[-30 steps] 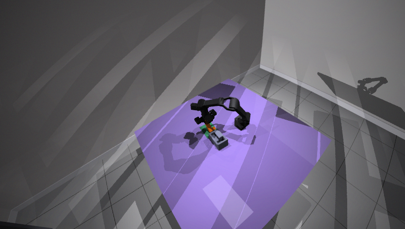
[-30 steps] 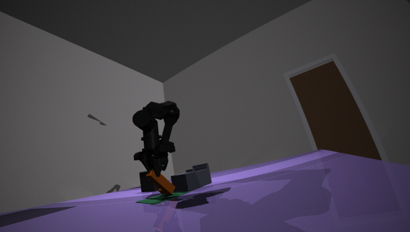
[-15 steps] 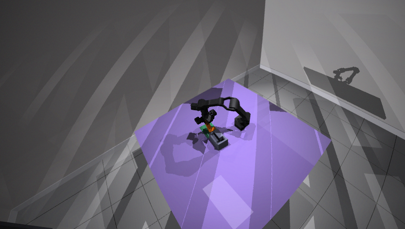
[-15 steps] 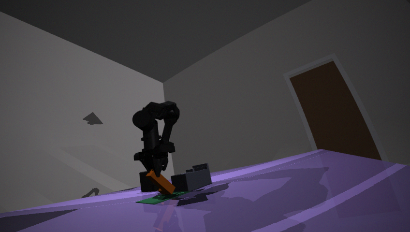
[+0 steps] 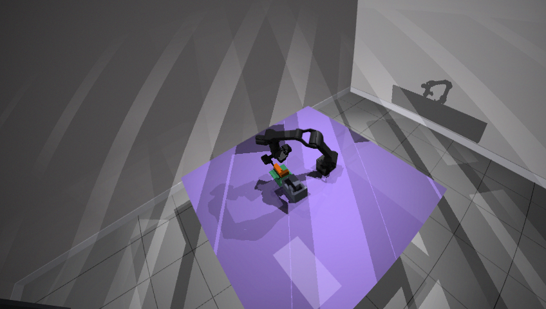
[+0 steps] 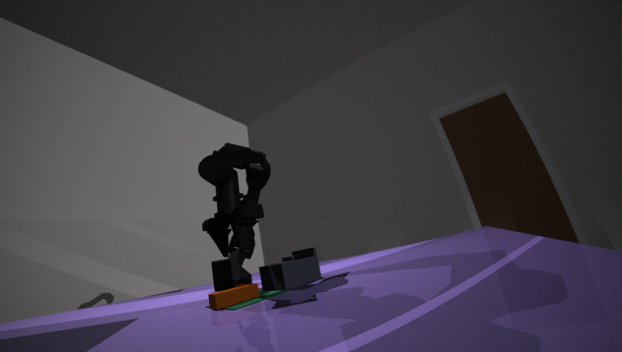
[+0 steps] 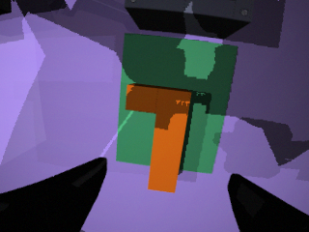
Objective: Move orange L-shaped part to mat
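Note:
The orange L-shaped part (image 5: 281, 170) (image 6: 233, 297) (image 7: 169, 150) lies flat on the green mat (image 6: 271, 295) (image 7: 135, 145). In the wrist view its short leg points left at the end nearer the tray, and its long leg runs down and sticks out past the mat's lower edge. My gripper (image 6: 238, 254) (image 7: 168, 173) is open above the part, with a finger well out on each side of the long leg and not touching it. The grey tray (image 5: 299, 194) (image 6: 301, 272) (image 7: 188, 23) stands beside the mat, with its pocket empty in the top view.
The robot base (image 5: 326, 162) (image 6: 222, 274) stands on the purple table top (image 5: 337, 229), off to one side of the mat and tray. The tray's wall rises close to the mat's far edge in the wrist view. Shadows of the arm cross the table and mat.

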`<state>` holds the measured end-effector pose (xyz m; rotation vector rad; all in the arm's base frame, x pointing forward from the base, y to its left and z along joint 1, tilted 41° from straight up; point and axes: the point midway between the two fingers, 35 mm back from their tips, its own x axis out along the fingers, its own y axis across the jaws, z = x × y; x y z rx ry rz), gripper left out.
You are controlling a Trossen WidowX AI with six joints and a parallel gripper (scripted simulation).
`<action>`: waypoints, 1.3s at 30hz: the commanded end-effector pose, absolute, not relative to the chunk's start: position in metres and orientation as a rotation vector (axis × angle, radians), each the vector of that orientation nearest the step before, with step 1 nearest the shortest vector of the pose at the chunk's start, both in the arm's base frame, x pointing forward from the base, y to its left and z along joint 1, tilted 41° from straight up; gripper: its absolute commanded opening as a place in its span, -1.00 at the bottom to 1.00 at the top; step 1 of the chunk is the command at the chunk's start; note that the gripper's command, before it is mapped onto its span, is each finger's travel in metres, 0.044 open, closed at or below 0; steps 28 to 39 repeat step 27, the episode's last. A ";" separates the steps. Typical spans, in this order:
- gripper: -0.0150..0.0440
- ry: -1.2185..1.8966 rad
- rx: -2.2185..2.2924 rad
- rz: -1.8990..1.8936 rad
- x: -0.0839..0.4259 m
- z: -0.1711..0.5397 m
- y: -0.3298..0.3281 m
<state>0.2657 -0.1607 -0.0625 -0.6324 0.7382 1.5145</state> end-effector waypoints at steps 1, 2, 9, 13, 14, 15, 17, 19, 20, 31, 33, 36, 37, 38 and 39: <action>0.86 0.741 -0.656 1.493 0.269 -0.028 -0.192; 0.86 0.741 -0.655 1.493 0.268 -0.022 -0.196; 0.86 0.744 -0.650 1.482 0.268 -0.024 -0.196; 0.86 0.744 -0.650 1.482 0.268 -0.024 -0.196; 0.86 0.744 -0.650 1.482 0.268 -0.024 -0.196; 0.86 0.744 -0.650 1.482 0.268 -0.024 -0.196; 0.86 0.744 -0.650 1.482 0.268 -0.024 -0.196; 0.86 0.744 -0.650 1.482 0.268 -0.024 -0.196; 0.86 0.744 -0.650 1.482 0.268 -0.024 -0.196; 0.86 0.744 -0.650 1.482 0.268 -0.024 -0.196; 0.86 0.744 -0.650 1.482 0.268 -0.024 -0.196; 0.86 0.744 -0.650 1.482 0.268 -0.024 -0.196; 0.86 0.744 -0.650 1.482 0.268 -0.024 -0.196; 0.86 0.744 -0.650 1.482 0.268 -0.024 -0.196; 0.86 0.744 -0.650 1.482 0.268 -0.024 -0.196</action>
